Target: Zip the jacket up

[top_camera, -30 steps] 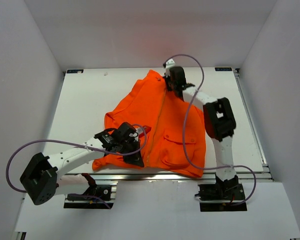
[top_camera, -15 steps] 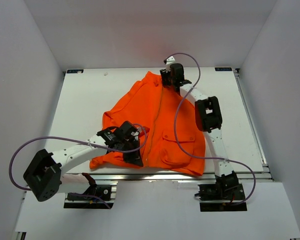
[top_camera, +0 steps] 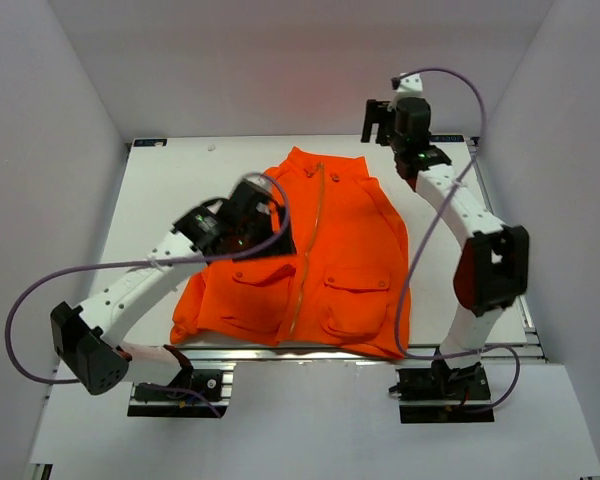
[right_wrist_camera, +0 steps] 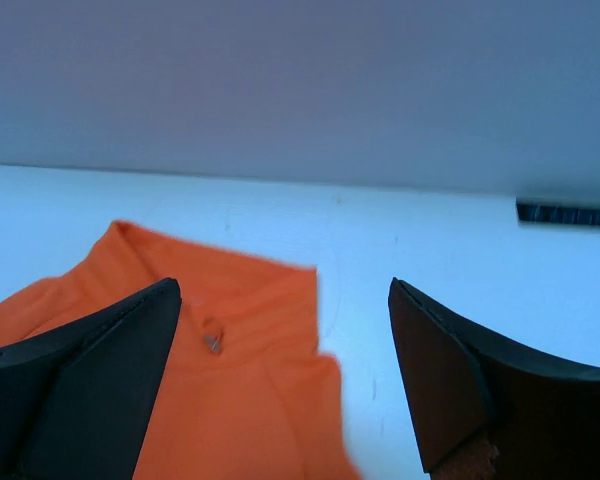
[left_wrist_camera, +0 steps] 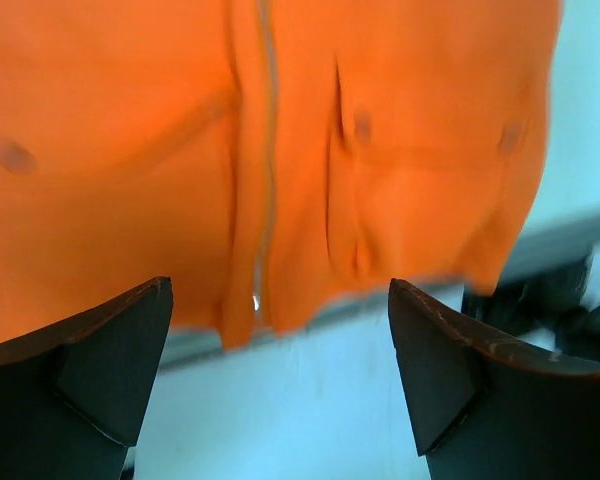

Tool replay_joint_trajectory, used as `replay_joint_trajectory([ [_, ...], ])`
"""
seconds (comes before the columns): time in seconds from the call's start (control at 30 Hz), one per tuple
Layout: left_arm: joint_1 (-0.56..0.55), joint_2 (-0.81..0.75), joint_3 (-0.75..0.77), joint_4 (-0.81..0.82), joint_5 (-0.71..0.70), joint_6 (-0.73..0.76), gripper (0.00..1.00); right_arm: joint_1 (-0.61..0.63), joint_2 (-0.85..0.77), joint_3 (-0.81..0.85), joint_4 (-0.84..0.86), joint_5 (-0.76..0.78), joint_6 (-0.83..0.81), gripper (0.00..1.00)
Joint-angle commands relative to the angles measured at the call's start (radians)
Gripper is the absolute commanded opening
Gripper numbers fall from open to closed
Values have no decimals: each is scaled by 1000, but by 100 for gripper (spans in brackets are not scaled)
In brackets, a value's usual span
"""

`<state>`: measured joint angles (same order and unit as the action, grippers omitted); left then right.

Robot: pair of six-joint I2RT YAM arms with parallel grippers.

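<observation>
The jacket point(top_camera: 330, 260) lay flat on the bench point(top_camera: 180, 190), its zipper point(top_camera: 315, 240) apparently closed to the collar, so the job looked done, with the left tool point(left_wrist_camera: 280, 288) and right tool point(right_wrist_camera: 285, 285) gaping wide, empty, above it.

White table point(top_camera: 170, 190) viewed from above. The jacket point(top_camera: 325, 260) is lying spread out directly on it, front facing up, collar pointing toward the far edge and hem reaching the metal rail point(top_camera: 310, 352) at the near edge. Small black labels point(top_camera: 148, 143) are sitting at the far corners.
</observation>
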<state>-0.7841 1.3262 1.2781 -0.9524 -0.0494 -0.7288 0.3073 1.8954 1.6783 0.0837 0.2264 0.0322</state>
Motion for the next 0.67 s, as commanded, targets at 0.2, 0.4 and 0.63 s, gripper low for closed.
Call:
replay_joint_trajectory([
  [0.2,664,37,225,20,-272,166,98,-157,-546,-530,-397,16,400,89],
  [0.4,775,22,173,69,-293,167,98,-158,-921,-724,-499,34,385,89],
  [0.63,775,-214,27,239,-242,173,98,-157,-1078,-855,-473,-79,348,89],
])
